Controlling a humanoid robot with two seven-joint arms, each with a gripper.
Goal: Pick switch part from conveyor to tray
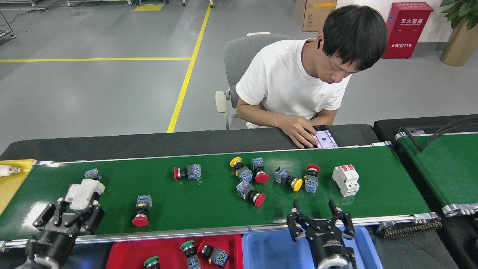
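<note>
The conveyor [209, 209] runs across the head view, a long dark-green belt with silver rails. On it lie several switch parts: a red push button [141, 213], another red one [186, 172], a cluster of red and yellow buttons [251, 178] and a white breaker [346, 180]. My left gripper [76, 209] is at the belt's near left, shut on a white switch part [84, 191] that sticks up from its fingers. My right gripper [320, 217] stands open over the belt's near rail, above the far edge of the blue tray [272, 250]. The red tray [123, 256] holds a few buttons.
A small blue-grey switch block [92, 174] lies just beyond the held part. A yellow tray [11, 181] is at the far left and a second green belt [448, 164] at the right. A person [295, 86] sits across the belt, hand on a phone [325, 139].
</note>
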